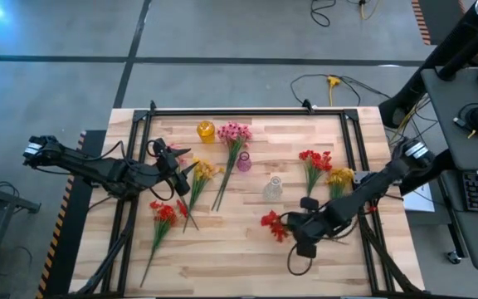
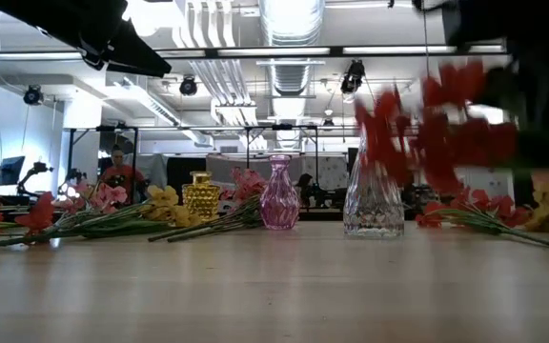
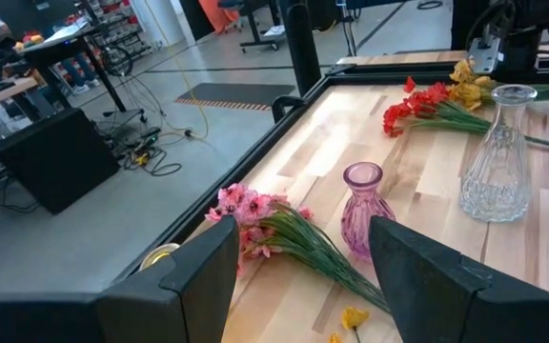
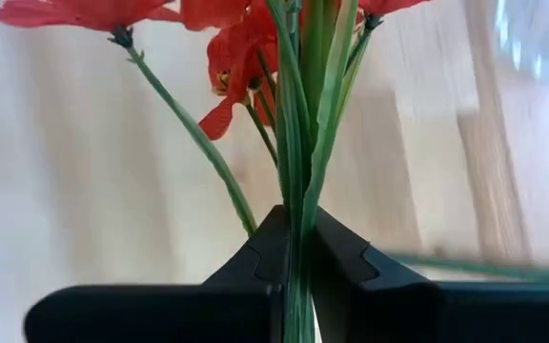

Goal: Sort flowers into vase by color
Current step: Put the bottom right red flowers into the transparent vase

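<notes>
My right gripper point(image 1: 295, 226) is shut on a red flower spray point(image 1: 272, 224), whose blossoms point(image 2: 437, 119) hang in the air beside the clear glass vase point(image 2: 374, 205). My left gripper point(image 3: 303, 267) is open and hovers over the table's left part, next to a yellow spray point(image 1: 202, 171). A pink vase point(image 1: 243, 162) and a yellow vase point(image 1: 206, 130) stand upright. Lying flat on the table are a pink spray point(image 1: 234, 133), a red spray point(image 1: 163, 214) on the left, and a red spray point(image 1: 314, 159) and a yellow spray point(image 1: 339, 176) on the right. My right gripper pinches the red spray's bundled green stems point(image 4: 300, 191) between its two fingers, a little below the blossoms. The stems run forward out of the fingers, along them. The blossom end is lifted clear of the table and points toward the table's left.
A black metal frame point(image 1: 247, 110) runs round the wooden tabletop. The clear vase point(image 1: 272, 188) stands just beyond the held blossoms. The near middle of the table point(image 1: 231, 257) is bare wood. A person point(image 2: 117, 171) sits far behind the table.
</notes>
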